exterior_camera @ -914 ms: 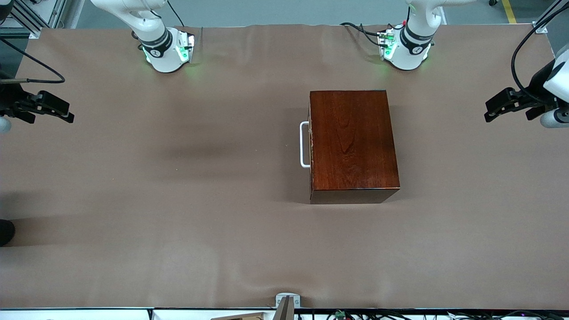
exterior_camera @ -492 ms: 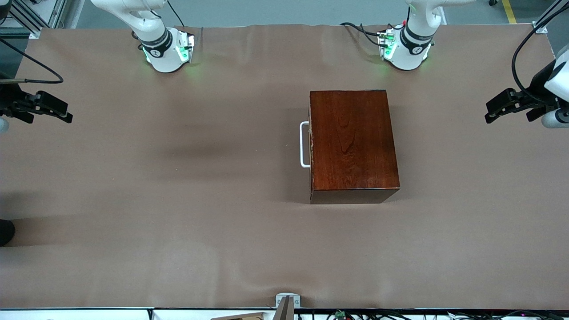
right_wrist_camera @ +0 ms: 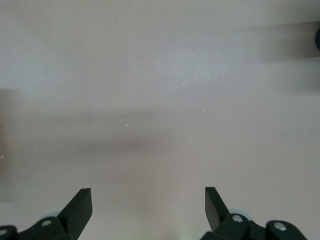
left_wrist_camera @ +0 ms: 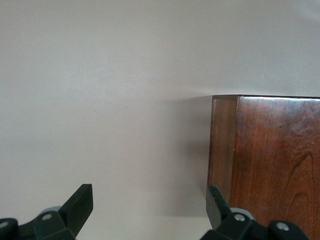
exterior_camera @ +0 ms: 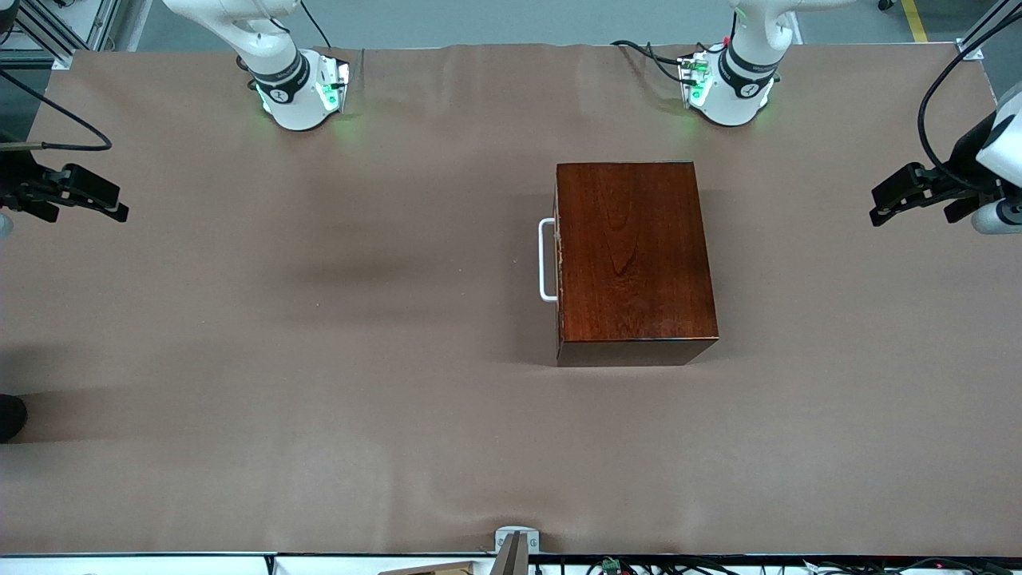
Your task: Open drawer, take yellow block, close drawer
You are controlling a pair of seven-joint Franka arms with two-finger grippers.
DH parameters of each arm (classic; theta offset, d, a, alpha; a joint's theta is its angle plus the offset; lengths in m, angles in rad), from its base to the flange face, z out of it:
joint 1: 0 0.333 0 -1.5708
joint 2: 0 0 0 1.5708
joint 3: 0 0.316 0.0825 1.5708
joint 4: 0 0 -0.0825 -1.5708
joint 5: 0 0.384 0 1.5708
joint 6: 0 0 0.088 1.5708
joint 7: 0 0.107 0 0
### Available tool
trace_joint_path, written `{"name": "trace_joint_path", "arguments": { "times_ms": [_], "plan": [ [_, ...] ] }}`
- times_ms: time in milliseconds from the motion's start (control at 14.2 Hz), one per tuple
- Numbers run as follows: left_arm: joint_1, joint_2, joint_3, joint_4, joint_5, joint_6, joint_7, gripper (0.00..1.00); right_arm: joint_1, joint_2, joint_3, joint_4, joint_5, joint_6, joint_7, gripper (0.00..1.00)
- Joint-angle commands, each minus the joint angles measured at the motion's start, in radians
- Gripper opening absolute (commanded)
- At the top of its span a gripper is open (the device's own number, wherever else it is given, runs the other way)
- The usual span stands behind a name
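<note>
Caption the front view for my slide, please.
Closed drawer in wooden box; open left claw and right claw wait at table ends.

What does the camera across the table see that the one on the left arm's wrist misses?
Only the front view shows the drawer's white handle, the shut drawer, both bases, and the right end effector over its end of the table. Only the left wrist view shows the left end effector wide open, up close. Both show the wooden box and the brown table cover. No yellow block is visible.

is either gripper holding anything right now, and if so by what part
Nothing is held. The left gripper and the right gripper are both open and empty over the table's ends, clear of the wooden box, whose drawer handle is untouched.
</note>
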Motion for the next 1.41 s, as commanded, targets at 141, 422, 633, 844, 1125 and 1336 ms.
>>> {"name": "trace_joint_path", "arguments": {
  "times_ms": [141,422,633,844,1125,1336],
  "plan": [
    [-0.04,0.045,-0.012,0.018,-0.053,0.007,-0.013,1.0,-0.009,0.004,0.0,0.008,0.018,0.006,-0.006,1.0],
    [-0.132,0.161,-0.067,0.139,-0.061,0.005,-0.216,1.0,-0.008,0.012,0.0,0.009,0.015,0.018,-0.006,1.0],
    [-0.285,0.221,-0.074,0.193,-0.055,0.007,-0.387,1.0,-0.003,0.015,0.0,0.009,-0.001,0.018,-0.006,1.0],
    [-0.439,0.295,-0.072,0.248,-0.052,0.019,-0.619,1.0,-0.002,0.016,0.001,0.02,0.004,0.041,-0.006,1.0],
    [-0.605,0.39,-0.058,0.279,-0.036,0.042,-0.668,1.0,0.008,0.019,0.003,0.02,0.008,0.028,0.0,1.0],
    [-0.732,0.486,-0.057,0.28,0.103,0.091,-0.683,1.0,0.008,0.019,0.007,0.021,0.019,0.031,0.002,1.0]
  ]
}}
